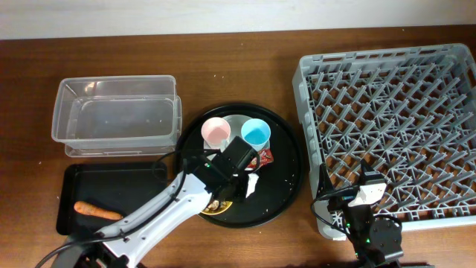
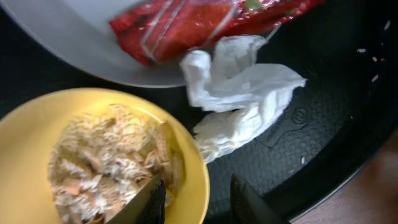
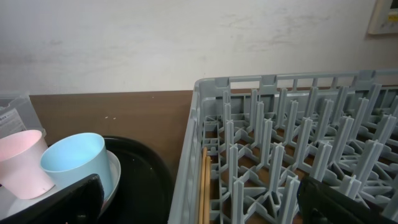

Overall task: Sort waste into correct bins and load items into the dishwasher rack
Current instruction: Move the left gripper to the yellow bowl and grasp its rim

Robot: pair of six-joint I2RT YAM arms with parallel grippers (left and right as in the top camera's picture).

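The yellow bowl (image 2: 37,124) holds pale food grains (image 2: 106,162) and sits on the round black tray. My left gripper (image 2: 196,199) is open and hovers above the bowl's rim, one finger (image 2: 149,202) over the grains and the other outside. A crumpled white tissue (image 2: 242,93) lies just beyond, with the red wrapper (image 2: 199,25) on the pale plate (image 2: 74,43). From overhead, the pink cup (image 1: 216,132) and blue cup (image 1: 255,134) stand on the plate. The carrot (image 1: 97,211) lies in the shallow black tray (image 1: 82,182). My right gripper (image 3: 208,205) is wide open at the grey rack's (image 3: 261,87) corner.
The clear tub (image 1: 115,115) stands at the back left, behind the shallow black tray. The round black tray (image 1: 286,190) lies between the tub and the rack (image 1: 394,112). Two thin wooden sticks (image 3: 204,186) lie inside the rack's near wall.
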